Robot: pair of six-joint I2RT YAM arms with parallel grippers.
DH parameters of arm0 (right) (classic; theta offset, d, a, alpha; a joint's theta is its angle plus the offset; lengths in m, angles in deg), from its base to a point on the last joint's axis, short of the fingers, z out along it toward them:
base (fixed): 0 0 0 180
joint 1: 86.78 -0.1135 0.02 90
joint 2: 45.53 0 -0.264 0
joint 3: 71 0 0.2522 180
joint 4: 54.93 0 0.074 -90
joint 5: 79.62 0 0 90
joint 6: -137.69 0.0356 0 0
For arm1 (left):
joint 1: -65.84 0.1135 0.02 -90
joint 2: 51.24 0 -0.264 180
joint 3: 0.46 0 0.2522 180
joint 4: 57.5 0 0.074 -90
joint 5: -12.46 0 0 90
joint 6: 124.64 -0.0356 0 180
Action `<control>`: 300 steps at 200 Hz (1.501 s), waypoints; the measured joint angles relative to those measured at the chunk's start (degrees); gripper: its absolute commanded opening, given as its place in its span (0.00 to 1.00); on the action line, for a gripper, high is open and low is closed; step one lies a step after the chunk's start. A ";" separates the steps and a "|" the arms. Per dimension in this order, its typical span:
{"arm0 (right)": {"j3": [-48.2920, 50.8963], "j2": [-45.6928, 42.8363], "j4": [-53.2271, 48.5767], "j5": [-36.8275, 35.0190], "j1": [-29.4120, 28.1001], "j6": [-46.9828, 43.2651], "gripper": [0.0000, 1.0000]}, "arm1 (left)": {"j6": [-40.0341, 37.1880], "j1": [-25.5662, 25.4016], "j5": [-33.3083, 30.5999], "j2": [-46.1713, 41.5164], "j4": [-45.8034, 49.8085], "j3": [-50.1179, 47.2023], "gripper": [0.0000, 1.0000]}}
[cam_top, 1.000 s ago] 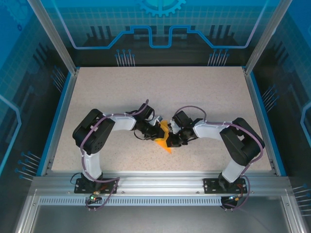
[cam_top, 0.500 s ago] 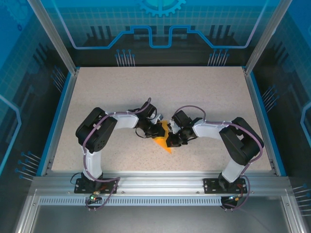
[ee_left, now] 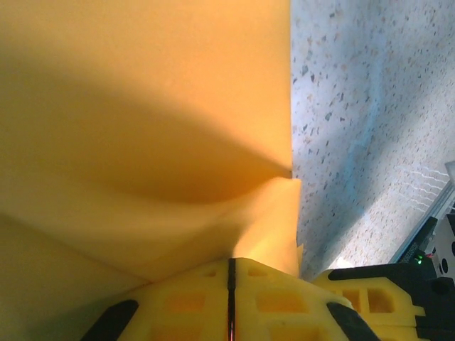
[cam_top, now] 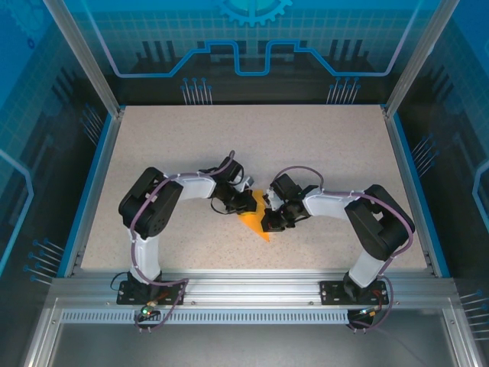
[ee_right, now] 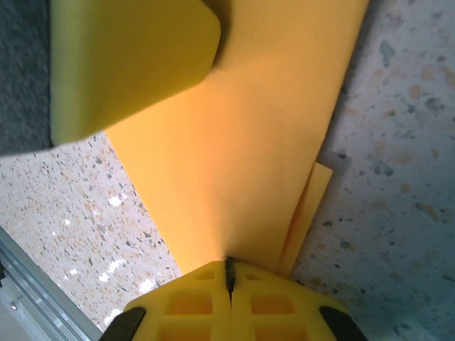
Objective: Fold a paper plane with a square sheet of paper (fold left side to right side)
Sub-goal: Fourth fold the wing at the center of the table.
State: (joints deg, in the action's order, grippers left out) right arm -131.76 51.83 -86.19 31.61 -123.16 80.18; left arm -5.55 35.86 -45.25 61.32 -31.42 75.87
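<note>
The orange sheet of paper (cam_top: 254,222) lies partly folded at the table's middle front, between both grippers, tapering to a point toward the front edge. My left gripper (cam_top: 246,205) is shut on its left part; in the left wrist view the paper (ee_left: 142,128) bulges up out of the closed left gripper (ee_left: 229,284). My right gripper (cam_top: 267,222) is shut on the paper's right edge. In the right wrist view the paper (ee_right: 249,156) runs out from the closed right gripper (ee_right: 229,273), with a second layer showing beside it. The paper's middle is hidden under the grippers.
The speckled table (cam_top: 306,145) has free room behind and to both sides of the grippers. A blue rim and metal posts bound it. A yellow finger of the left gripper (ee_right: 128,64) rests on the paper close to my right gripper.
The left gripper has shifted slightly back, and the raised paper flap it holds now lies lower. The right gripper has stayed in place.
</note>
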 measured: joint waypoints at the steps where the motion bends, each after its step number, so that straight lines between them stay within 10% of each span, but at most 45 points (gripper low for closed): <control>1: 0.00 -0.02 0.00 0.00 0.00 0.00 0.00 | -0.04 0.02 0.02 0.02 0.09 0.04 0.11; 193: 0.94 -0.98 1.11 -1.29 -0.74 0.11 0.00 | -4.81 10.14 -1.27 4.72 -0.20 7.15 0.15; 300: 3.76 -2.19 7.56 -0.90 -1.66 6.05 0.11 | -4.59 14.08 -4.28 -8.22 0.17 3.69 0.45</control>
State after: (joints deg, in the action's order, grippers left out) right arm -128.00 49.64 -78.63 30.72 -124.82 86.24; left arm -10.14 49.94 -49.53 53.10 -31.25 79.57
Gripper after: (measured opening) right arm 0.086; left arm 0.431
